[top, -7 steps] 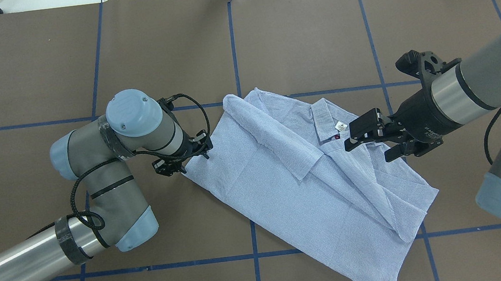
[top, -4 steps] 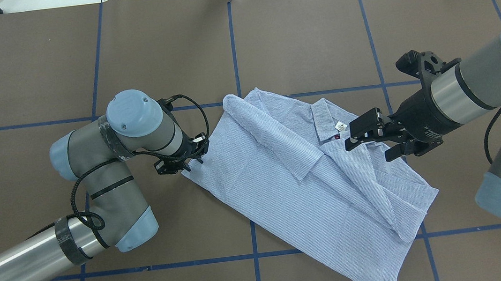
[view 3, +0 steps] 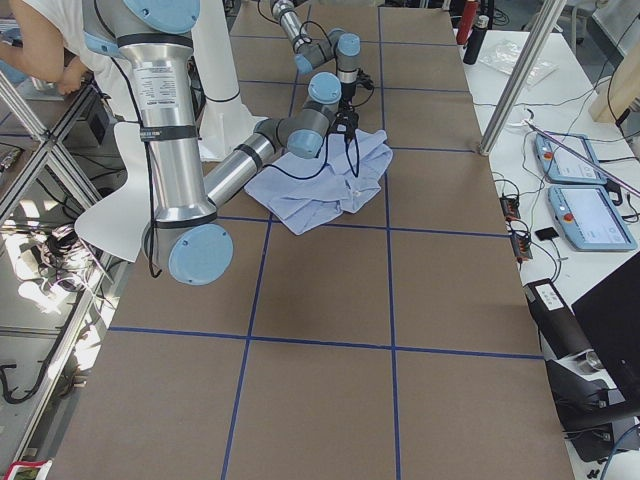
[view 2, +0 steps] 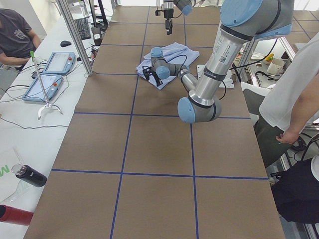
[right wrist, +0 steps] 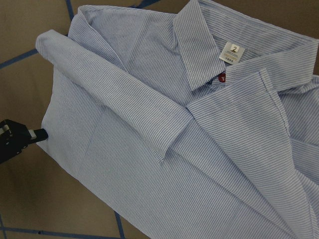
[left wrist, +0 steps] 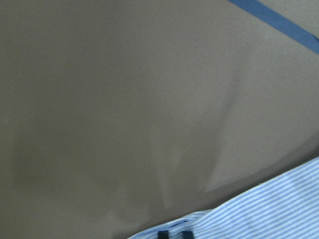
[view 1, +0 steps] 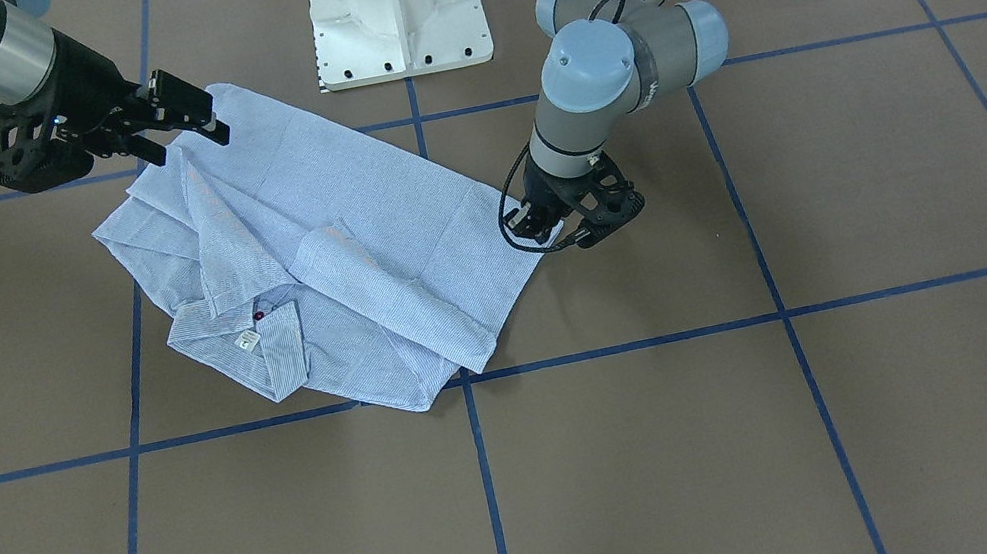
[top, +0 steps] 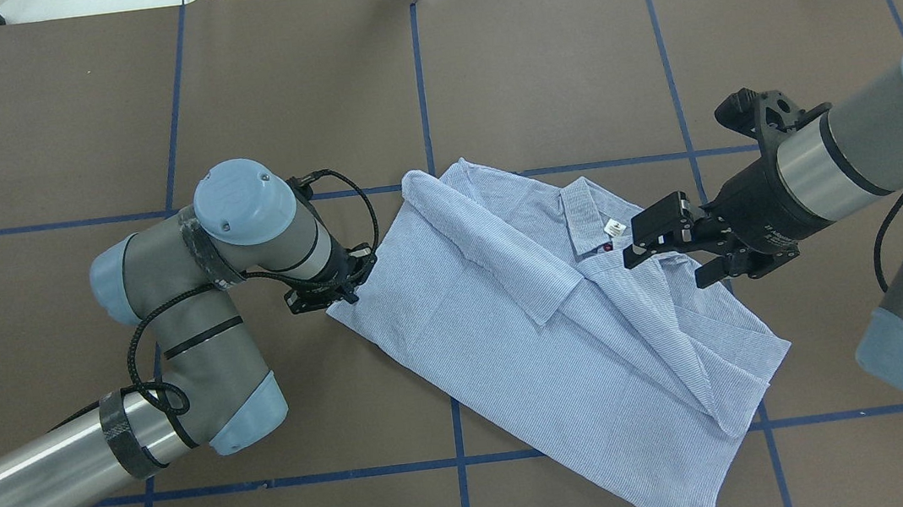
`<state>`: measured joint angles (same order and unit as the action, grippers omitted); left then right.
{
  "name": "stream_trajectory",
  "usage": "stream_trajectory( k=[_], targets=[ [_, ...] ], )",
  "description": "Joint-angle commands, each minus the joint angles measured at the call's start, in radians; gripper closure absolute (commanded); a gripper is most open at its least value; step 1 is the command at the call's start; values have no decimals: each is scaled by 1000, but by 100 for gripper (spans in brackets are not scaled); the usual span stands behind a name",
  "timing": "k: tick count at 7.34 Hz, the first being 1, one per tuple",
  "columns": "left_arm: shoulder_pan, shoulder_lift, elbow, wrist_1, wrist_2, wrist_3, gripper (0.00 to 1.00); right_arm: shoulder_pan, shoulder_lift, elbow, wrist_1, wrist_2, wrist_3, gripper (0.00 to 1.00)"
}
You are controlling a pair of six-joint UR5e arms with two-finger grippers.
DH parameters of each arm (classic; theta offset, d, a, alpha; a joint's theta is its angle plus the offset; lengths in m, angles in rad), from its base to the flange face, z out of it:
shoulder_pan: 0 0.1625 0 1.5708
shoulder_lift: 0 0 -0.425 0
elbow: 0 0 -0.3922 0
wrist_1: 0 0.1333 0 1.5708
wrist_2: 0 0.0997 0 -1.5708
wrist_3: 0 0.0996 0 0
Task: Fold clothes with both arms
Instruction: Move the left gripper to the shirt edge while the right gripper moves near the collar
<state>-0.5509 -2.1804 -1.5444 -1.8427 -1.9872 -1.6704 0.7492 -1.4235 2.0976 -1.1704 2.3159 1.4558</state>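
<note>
The light blue-and-white striped shirt [top: 510, 323] lies partly folded on the brown table, collar and white neck label up, one sleeve laid across its body. My left gripper [top: 337, 292] is low at the shirt's left side edge, fingers drawn together on the hem. The left wrist view shows two fingertips [left wrist: 173, 234] close together on striped cloth [left wrist: 279, 209]. My right gripper [top: 664, 270] hovers open over the shirt beside the collar [top: 583, 217], holding nothing. In the front view the left gripper [view 1: 552, 231] is at the shirt's [view 1: 338, 203] right edge and the right gripper [view 1: 186, 146] is at upper left.
The white pedestal base [view 1: 394, 0] stands just behind the shirt. Blue tape lines [top: 419, 78] grid the table. A person [view 2: 294, 89] stands beside the table's near left. Teach pendants [view 3: 590, 215] and bottles [view 2: 30, 175] lie on side benches.
The left gripper's fingers have narrowed onto the shirt's left edge. The right gripper has barely moved and stays open.
</note>
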Motion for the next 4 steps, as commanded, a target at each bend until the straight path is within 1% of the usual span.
stream_trajectory(
  k=[1,2,3,4],
  targets=[
    [-1,4,-32,47,-1,1,99,7,0,-2,0,2,0,0],
    [-3,10,-43,63,2,3,59,7,0,-2,0,2,0,0],
    [-4,19,-42,66,5,3,34,7,0,-2,0,2,0,0],
    [-4,19,-34,66,14,3,28,7,0,-4,0,0,0,0]
  ],
)
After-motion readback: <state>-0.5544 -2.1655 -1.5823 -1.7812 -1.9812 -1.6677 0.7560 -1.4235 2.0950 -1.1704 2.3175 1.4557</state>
